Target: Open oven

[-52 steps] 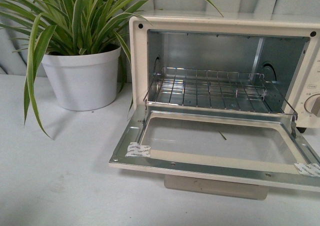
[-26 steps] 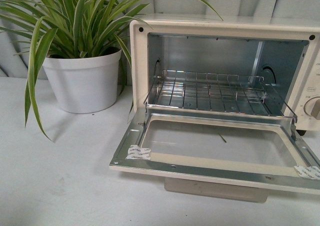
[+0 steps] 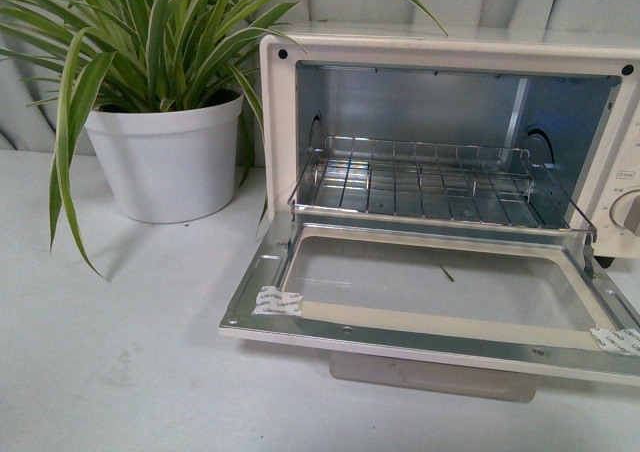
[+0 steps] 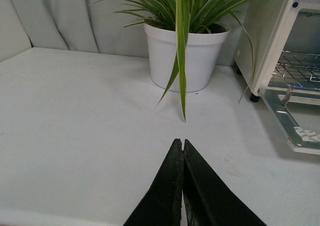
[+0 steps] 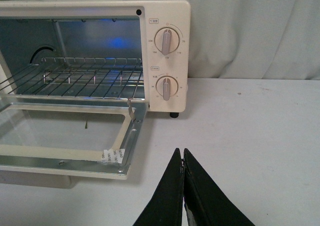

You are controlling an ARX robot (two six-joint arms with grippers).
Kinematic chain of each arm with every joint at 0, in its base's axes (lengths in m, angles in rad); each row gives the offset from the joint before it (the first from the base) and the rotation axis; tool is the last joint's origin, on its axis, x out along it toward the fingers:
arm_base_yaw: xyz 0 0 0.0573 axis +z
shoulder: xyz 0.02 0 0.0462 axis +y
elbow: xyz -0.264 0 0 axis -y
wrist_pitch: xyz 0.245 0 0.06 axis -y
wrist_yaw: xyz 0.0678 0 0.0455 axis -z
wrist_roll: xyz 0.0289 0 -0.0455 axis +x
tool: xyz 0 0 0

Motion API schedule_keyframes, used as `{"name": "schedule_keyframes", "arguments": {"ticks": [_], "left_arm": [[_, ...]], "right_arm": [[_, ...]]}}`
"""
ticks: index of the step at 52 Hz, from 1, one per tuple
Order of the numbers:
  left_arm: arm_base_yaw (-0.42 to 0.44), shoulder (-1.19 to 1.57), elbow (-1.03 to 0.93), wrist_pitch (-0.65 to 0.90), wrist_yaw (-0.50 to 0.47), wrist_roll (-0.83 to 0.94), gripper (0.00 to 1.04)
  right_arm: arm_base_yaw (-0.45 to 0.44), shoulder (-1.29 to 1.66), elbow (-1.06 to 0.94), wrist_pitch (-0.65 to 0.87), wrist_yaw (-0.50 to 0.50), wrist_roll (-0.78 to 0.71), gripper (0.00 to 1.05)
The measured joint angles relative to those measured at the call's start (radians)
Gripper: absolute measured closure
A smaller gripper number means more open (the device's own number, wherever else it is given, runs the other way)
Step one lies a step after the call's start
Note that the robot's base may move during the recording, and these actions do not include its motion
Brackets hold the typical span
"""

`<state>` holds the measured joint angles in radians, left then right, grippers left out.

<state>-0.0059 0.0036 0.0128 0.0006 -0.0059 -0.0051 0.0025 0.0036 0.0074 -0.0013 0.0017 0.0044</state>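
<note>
Comparing with second ago, we see almost no change: oven [image 3: 440, 172] at right of table, door [image 3: 430, 292] folded flat toward us as before, rack [image 3: 420, 182] exposed. Left gripper [image 4: 183, 151] and right gripper [image 5: 183, 161] pinched closed, empty, well clear. We judge opening done.

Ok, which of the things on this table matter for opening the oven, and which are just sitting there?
Part of the job:
oven, its door already folded down flat
handle under the door's front edge
wire rack inside

Just sitting there:
potted plant, left of the oven
table
</note>
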Motion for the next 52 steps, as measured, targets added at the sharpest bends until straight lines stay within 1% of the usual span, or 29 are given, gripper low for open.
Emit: {"name": "schedule_keyframes", "arguments": {"ticks": [16,18,22,23,24,26,34,35,36,38,39,41,42,45,52], "left_arm": [[0.002,0.0,0.0,0.0,0.002,0.0,1.0],[0.002,0.0,0.0,0.0,0.002,0.0,0.96],[0.002,0.0,0.0,0.0,0.002,0.0,0.82],[0.002,0.0,0.0,0.0,0.002,0.0,0.8],[0.002,0.0,0.0,0.0,0.002,0.0,0.76],[0.002,0.0,0.0,0.0,0.002,0.0,0.65],[0.002,0.0,0.0,0.0,0.002,0.0,0.4],[0.002,0.0,0.0,0.0,0.002,0.0,0.35],[0.002,0.0,0.0,0.0,0.002,0.0,0.31],[0.002,0.0,0.0,0.0,0.002,0.0,0.21],[0.002,0.0,0.0,0.0,0.002,0.0,0.17],[0.002,0.0,0.0,0.0,0.002,0.0,0.08],[0.002,0.0,0.0,0.0,0.002,0.001,0.05],[0.002,0.0,0.0,0.0,0.002,0.001,0.07],[0.002,0.0,0.0,0.0,0.002,0.001,0.06]], "right_arm": [[0.0,0.0,0.0,0.0,0.0,-0.001,1.03],[0.0,0.0,0.0,0.0,0.0,-0.001,0.96],[0.0,0.0,0.0,0.0,0.0,-0.002,0.84],[0.0,0.0,0.0,0.0,0.0,-0.001,0.8],[0.0,0.0,0.0,0.0,0.0,-0.001,0.77],[0.0,0.0,0.0,0.0,0.0,-0.001,0.68],[0.0,0.0,0.0,0.0,0.0,-0.001,0.41],[0.0,0.0,0.0,0.0,0.0,-0.001,0.37],[0.0,0.0,0.0,0.0,0.0,-0.001,0.31],[0.0,0.0,0.0,0.0,0.0,-0.001,0.22],[0.0,0.0,0.0,0.0,0.0,-0.001,0.2],[0.0,0.0,0.0,0.0,0.0,-0.001,0.09],[0.0,0.0,0.0,0.0,0.0,0.0,0.07],[0.0,0.0,0.0,0.0,0.0,-0.001,0.1],[0.0,0.0,0.0,0.0,0.0,-0.001,0.09]]}}
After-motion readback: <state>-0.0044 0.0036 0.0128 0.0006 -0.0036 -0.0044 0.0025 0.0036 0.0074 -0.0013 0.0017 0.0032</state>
